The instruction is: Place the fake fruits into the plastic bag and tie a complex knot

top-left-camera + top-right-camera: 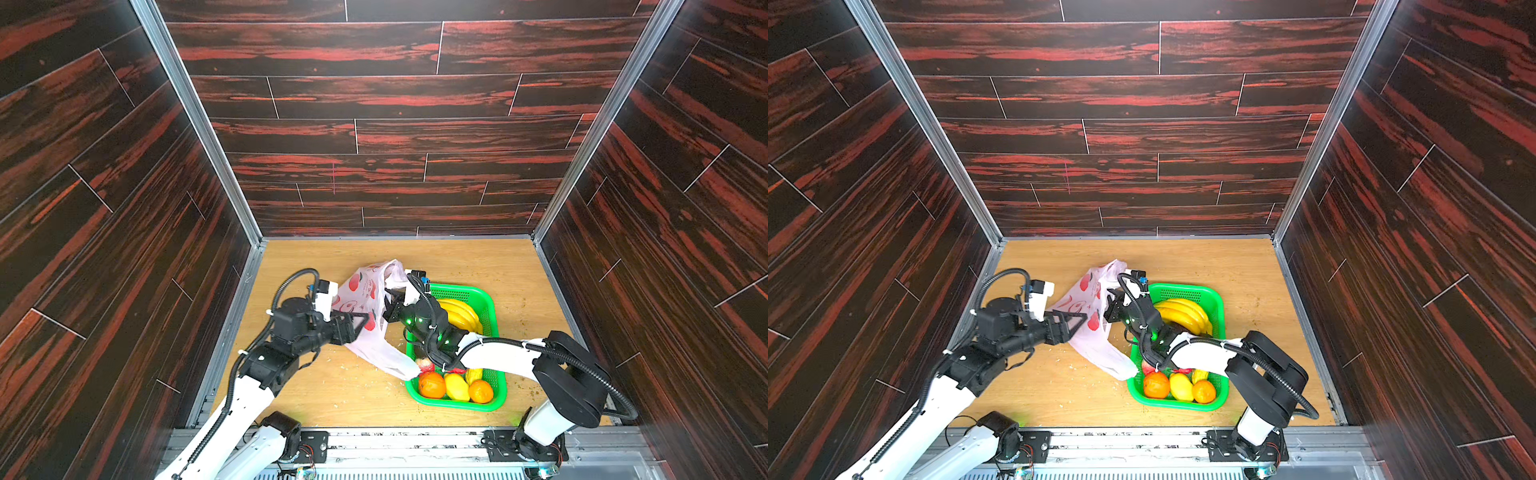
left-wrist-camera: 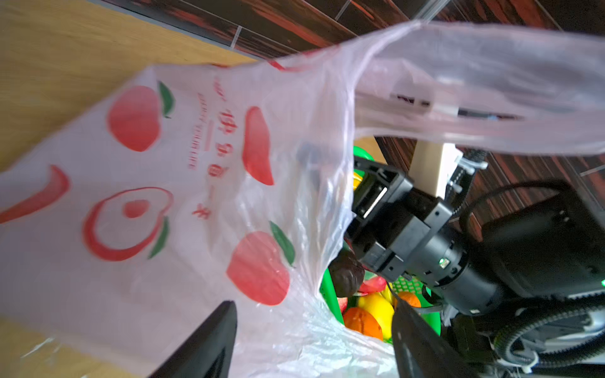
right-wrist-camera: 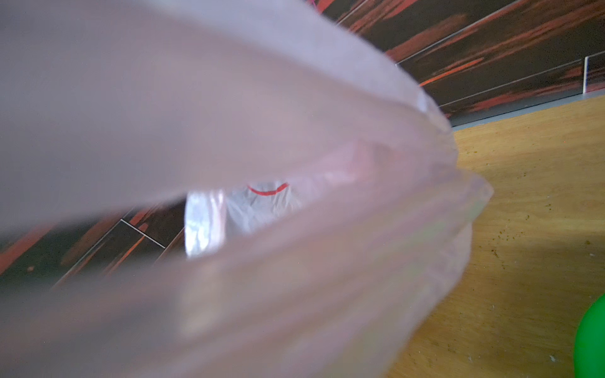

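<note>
Fingers (image 1: 390, 309) seemingly on bag (image 1: 360, 291); fruit-filled basket (image 1: 457, 405)

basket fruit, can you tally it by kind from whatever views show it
oranges: 2
lemon: 1
banana bunch: 1
small yellow piece, partly under the right arm: 1
pink-red piece, partly hidden: at least 1
dark brown round fruit, seen in the left wrist view: 1
total: at least 7

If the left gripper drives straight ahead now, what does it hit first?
The left gripper would first meet the plastic bag, on its printed side; the green basket sits beyond, depth unclear.
</note>
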Controlling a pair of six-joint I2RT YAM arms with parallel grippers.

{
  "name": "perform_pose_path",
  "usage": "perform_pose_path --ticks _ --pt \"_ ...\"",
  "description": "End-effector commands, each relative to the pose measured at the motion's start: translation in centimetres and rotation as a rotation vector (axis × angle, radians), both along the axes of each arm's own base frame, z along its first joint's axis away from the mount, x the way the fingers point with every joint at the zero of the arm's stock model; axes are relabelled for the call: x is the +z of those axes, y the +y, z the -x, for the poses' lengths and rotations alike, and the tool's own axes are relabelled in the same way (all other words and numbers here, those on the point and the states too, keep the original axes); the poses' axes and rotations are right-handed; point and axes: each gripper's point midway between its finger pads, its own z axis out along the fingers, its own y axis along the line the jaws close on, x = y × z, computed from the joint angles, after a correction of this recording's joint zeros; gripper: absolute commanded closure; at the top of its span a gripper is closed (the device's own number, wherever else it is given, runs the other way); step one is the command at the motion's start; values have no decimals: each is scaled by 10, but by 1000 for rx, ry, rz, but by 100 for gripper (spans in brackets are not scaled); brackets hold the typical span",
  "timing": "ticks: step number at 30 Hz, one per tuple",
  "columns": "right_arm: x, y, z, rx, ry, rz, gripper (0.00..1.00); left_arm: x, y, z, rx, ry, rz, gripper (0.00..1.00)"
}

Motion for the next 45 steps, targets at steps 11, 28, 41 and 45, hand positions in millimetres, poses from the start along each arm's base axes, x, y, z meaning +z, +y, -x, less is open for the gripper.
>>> perform_pose_path --ticks 11,28,41,45 --pt "36 -1 10 52 -32 -68 100 -17 -17 -23 -20 -108 -155 22" --pt "41 5 17 97 -21 -86 100 -21 -34 -48 -39 -130 -202 18" --pt "19 -24 13 62 62 30 100 -13 34 -66 225 -94 -553 100" --pt "-11 -52 0 100 201 75 100 1 60 -48 270 -44 -646 100"
